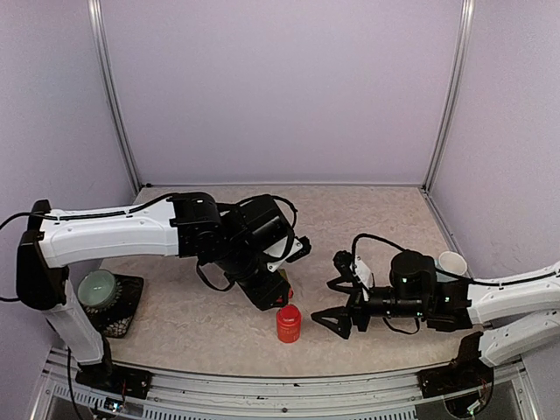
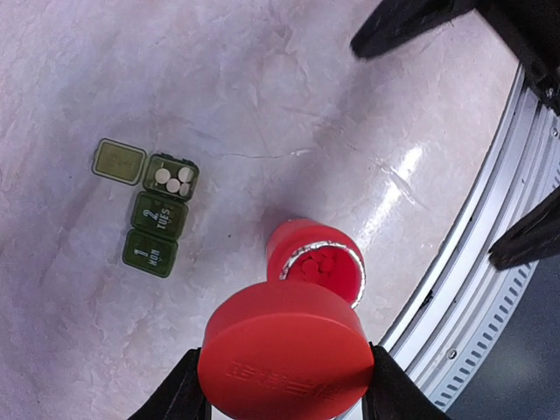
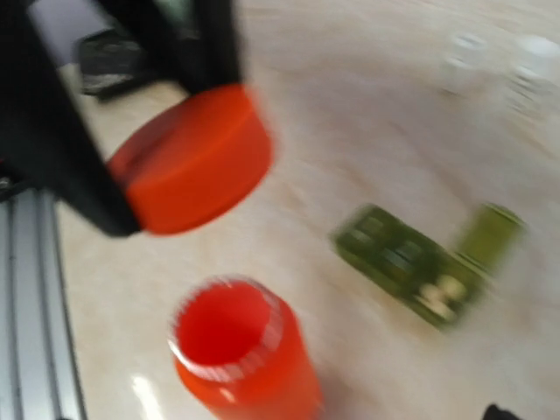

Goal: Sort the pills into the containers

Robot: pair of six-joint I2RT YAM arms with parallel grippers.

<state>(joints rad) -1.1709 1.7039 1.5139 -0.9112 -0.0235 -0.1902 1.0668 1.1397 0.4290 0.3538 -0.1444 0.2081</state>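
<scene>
My left gripper (image 2: pixel 284 389) is shut on a red bottle cap (image 2: pixel 284 354), held a little above the table. Under it stands the open red pill bottle (image 2: pixel 319 262) with red pills inside; the top view shows this bottle (image 1: pixel 289 323) between the two grippers. The dark green containers (image 2: pixel 157 214) lie flat behind the bottle. One end lid is flipped open, and that compartment holds white pills (image 2: pixel 172 180). The other two lids are shut. My right gripper (image 1: pixel 326 302) is open just right of the bottle, holding nothing. The right wrist view is blurred, showing the cap (image 3: pixel 192 162), bottle (image 3: pixel 236 350) and containers (image 3: pixel 411 262).
A pale cup (image 1: pixel 453 262) stands by the right arm. At the left, a pale green round object (image 1: pixel 98 284) sits on a dark stand. The table's metal front rail (image 2: pixel 490 289) runs close to the bottle. The left arm hangs over the table's middle.
</scene>
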